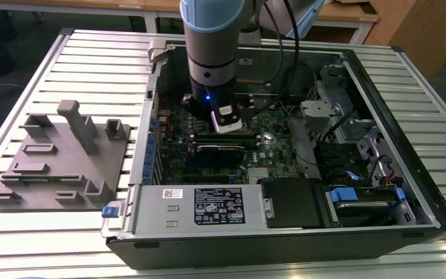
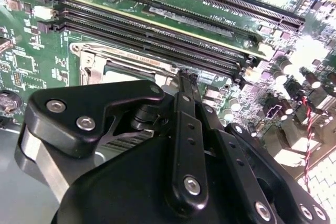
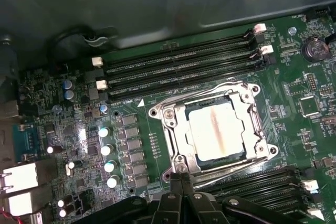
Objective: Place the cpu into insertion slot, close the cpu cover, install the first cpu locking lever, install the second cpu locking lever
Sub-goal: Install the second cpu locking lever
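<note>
We see the fingers (image 3: 181, 179) drawn together into a narrow pair, tips just at the near edge of the socket frame, with nothing visibly held between them. In the second wrist view the same fingers (image 2: 185, 85) reach out from the black linkage to the frame's edge, and we cannot tell whether they touch it.

Just beyond the tips, in the first wrist view, the cpu (image 3: 216, 130) lies flat in the insertion slot (image 3: 173, 115), its pale metal top showing a brownish streak down the middle. The cpu cover (image 3: 248, 113) lies down around the chip, the chip showing through its square window. Thin metal locking levers (image 3: 185, 96) run along the frame's sides; whether they are latched we cannot tell.

Long dark memory slots (image 3: 184, 64) flank the socket on two sides.

In the exterior view the arm (image 1: 211, 58) reaches down into the open computer case (image 1: 417, 192), which lies on the slatted table (image 1: 91, 58). A grey fixture block (image 1: 60, 157) sits beside the case, toward the exterior view's left.
</note>
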You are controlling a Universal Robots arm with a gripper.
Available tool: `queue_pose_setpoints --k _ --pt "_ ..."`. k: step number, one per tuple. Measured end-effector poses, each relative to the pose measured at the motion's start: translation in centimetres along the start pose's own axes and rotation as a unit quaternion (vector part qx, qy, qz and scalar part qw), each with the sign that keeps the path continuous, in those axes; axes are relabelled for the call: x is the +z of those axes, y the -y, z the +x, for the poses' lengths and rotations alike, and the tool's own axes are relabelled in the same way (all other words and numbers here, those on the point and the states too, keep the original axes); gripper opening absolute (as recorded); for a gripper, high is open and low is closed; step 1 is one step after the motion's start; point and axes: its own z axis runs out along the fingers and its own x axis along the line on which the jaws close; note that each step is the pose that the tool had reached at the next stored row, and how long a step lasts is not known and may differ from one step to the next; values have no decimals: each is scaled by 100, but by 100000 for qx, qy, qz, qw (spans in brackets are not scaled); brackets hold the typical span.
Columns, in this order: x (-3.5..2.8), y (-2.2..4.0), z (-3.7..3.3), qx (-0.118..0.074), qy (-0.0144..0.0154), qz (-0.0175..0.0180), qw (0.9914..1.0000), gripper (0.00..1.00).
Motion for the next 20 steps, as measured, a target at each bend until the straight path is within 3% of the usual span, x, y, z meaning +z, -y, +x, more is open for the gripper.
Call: queue_pose_setpoints --k 2,8,9,12,14,17,20 --pt "2 13 -1 -7 -25 -41 100000 10" --pt "-7 74 -16 43 -184 -746 99997 10" --pt "-6 76 -16 61 -252 -1000 99995 10" --pt "6 82 -14 143 -568 -2311 99972 10" --pt "25 87 -13 164 -645 -2640 99963 10" --pt "56 95 -12 173 -697 -2823 99958 10" --pt "71 98 -9 212 -856 -3487 99935 10"
